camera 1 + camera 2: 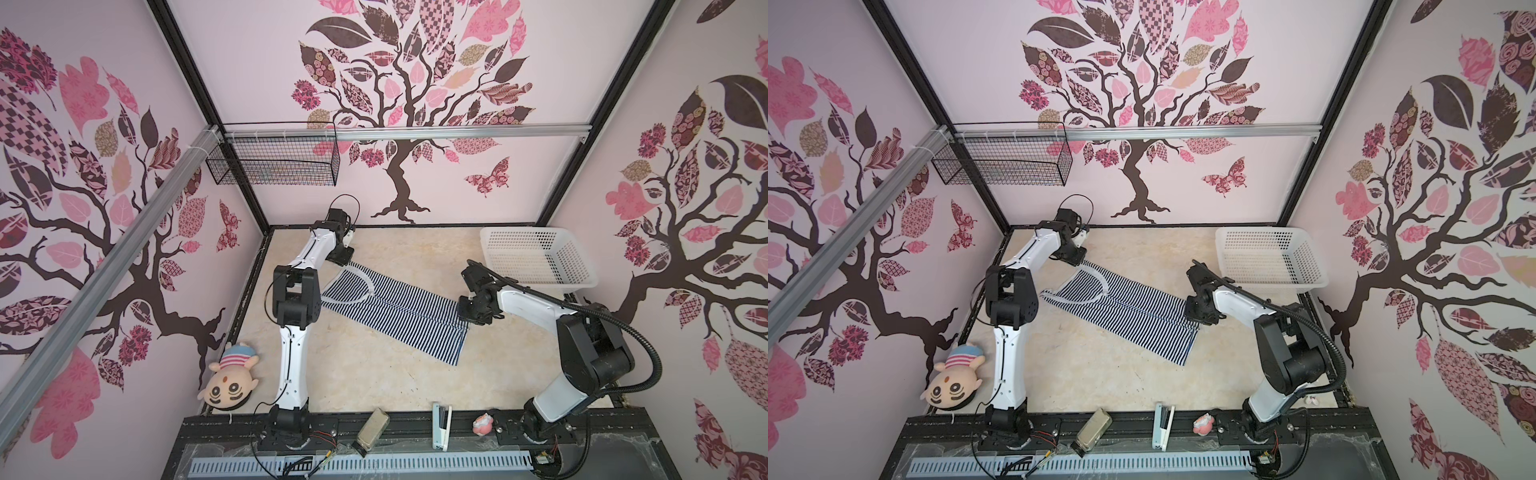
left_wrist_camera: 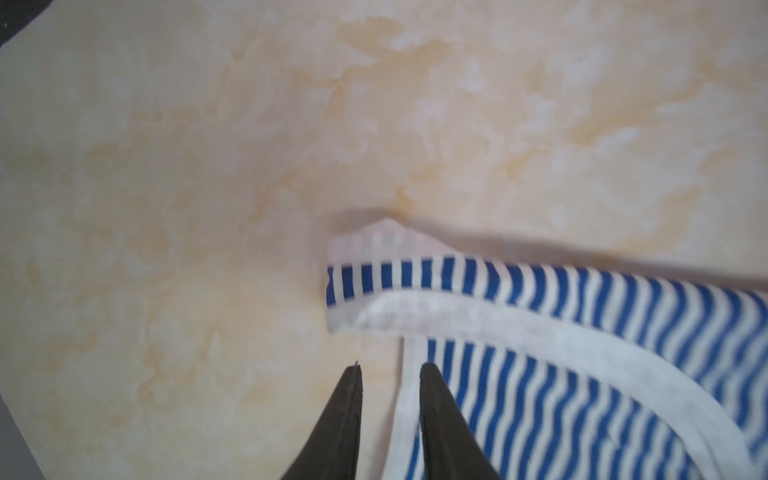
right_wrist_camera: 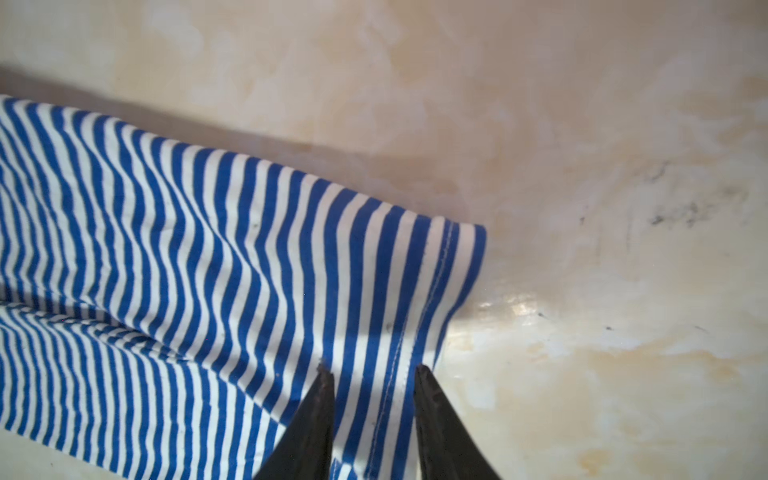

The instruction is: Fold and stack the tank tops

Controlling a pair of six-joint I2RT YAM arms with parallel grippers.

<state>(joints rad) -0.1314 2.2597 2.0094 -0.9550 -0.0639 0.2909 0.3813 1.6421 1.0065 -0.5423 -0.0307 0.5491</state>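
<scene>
Over the tank top (image 1: 395, 316), left claw (image 2: 390, 368) stands narrowly parted at the strap, right claw (image 3: 370, 372) likewise at the hem.

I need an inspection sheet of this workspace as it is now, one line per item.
Surface: beige marbled table, dark scuffs.
Job's things: one striped tank top, folded lengthwise, lying flat diagonally.
Clutter: plush doll, stapler, small pink toy at the front; white basket at the back right.
Grippers: left gripper open at the strap end; right gripper open over the hem.
Cables: black hose looping off the right arm.
Surroundings: tree-patterned walls, wire basket on the rail.
</scene>
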